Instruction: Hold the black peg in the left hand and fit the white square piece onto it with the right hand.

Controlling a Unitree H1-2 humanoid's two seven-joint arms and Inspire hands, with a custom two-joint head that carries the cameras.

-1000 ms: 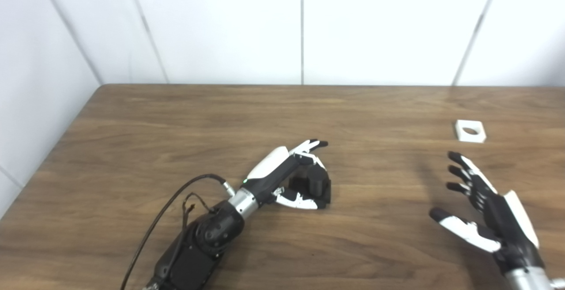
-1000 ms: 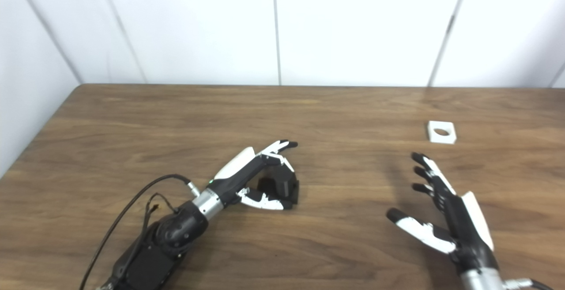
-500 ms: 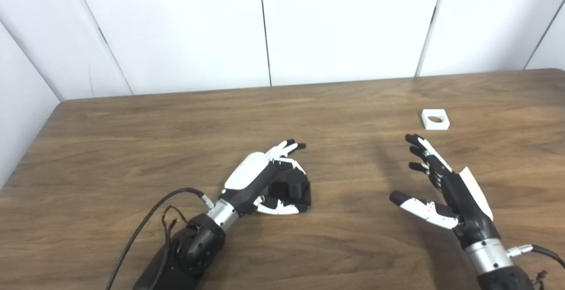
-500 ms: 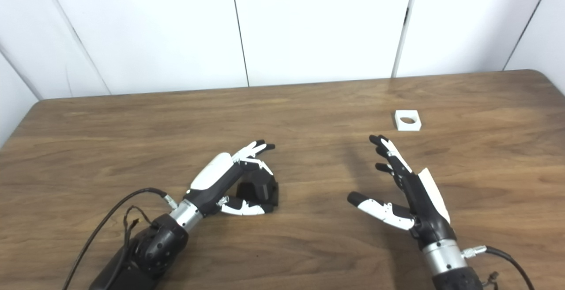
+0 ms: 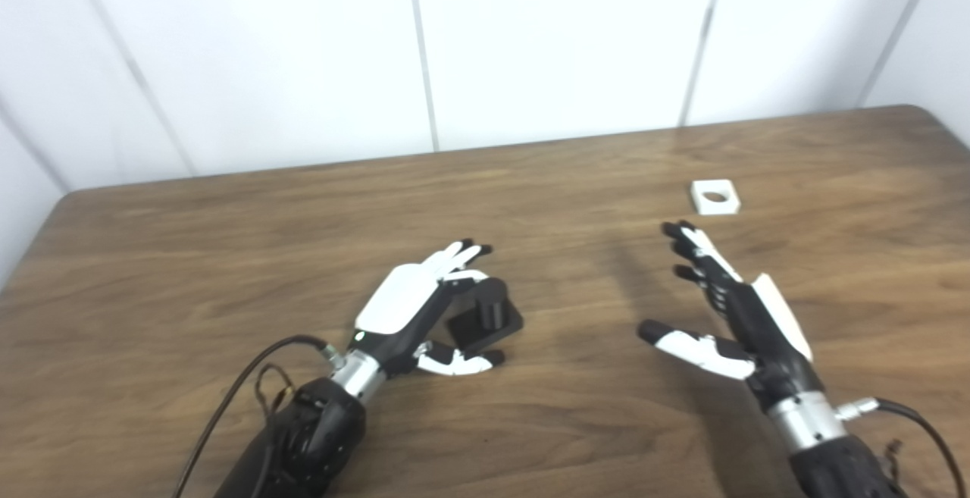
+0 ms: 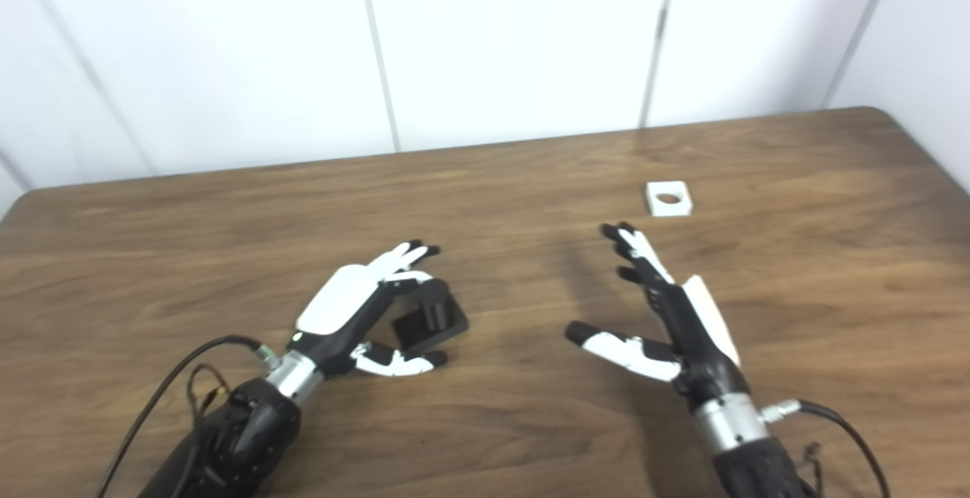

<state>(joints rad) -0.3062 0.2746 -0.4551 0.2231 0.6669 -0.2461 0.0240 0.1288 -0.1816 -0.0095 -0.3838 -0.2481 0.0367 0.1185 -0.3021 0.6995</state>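
The black peg (image 5: 489, 314), a short cylinder on a square base, sits at the middle of the table and looks tilted. My left hand (image 5: 413, 308) lies over its left side, one finger curled onto the cylinder and the thumb under the base's near edge; the other fingers stretch past it. The white square piece (image 5: 714, 197) with a round hole lies flat at the far right. My right hand (image 5: 727, 312) hovers open, palm turned left, fingertips a short way before the white piece and apart from it.
The brown wooden table (image 6: 530, 180) ends at white wall panels at the back; its right corner (image 6: 887, 115) shows. Cables trail from both forearms near the bottom edge.
The camera has swung to the right, so the whole scene has slid left. The peg now looks tipped in the left hand's grasp. The right hand stays open, near the white piece.
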